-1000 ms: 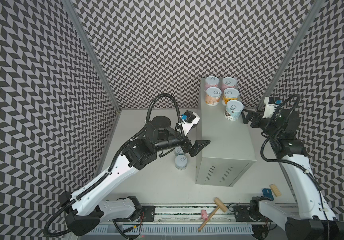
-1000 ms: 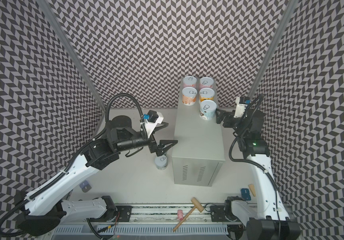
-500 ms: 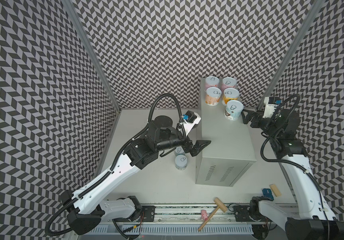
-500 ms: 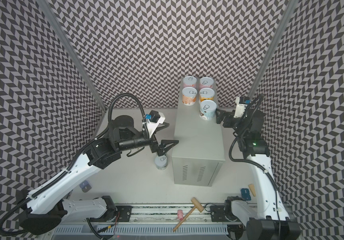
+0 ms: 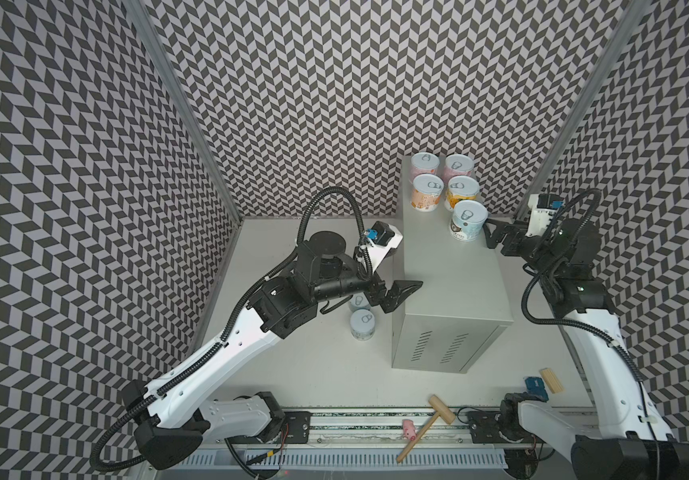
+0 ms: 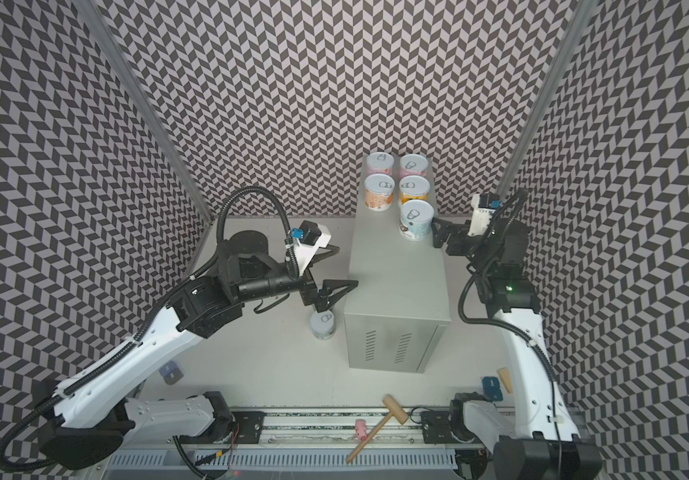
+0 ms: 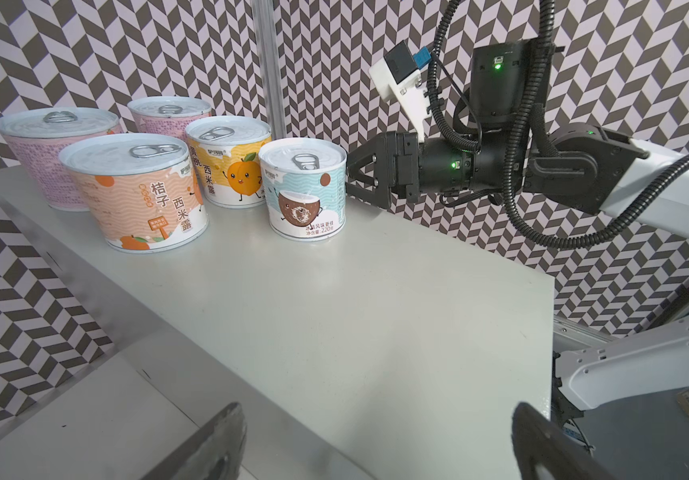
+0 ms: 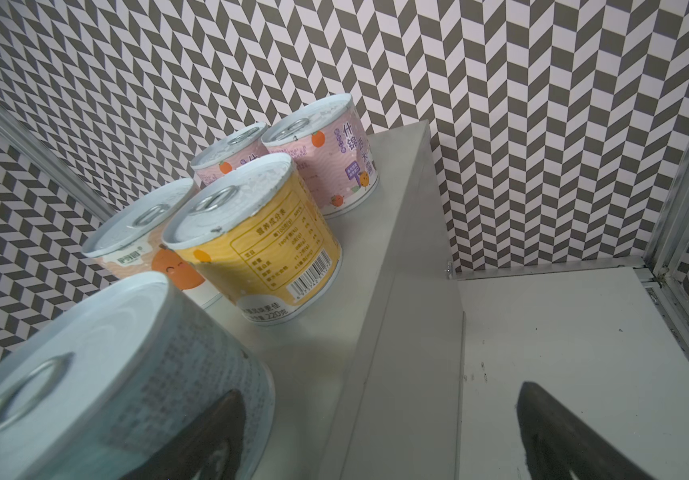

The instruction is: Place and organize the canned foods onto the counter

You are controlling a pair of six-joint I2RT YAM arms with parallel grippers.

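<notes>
Five canned foods stand upright at the far end of the counter (image 5: 451,282), the blue-white coconut can (image 5: 467,222) nearest; two more blue-white cans (image 5: 362,325) wait on the white tabletop beside the counter's left wall, below the left gripper (image 5: 403,293), whose jaws stand apart and empty; the right gripper (image 5: 490,235), jaws also apart, sits just beside the coconut can; the cans look rigid, full and smooth-sided, so grip across the wall at mid-height, never by the pull tab.
</notes>
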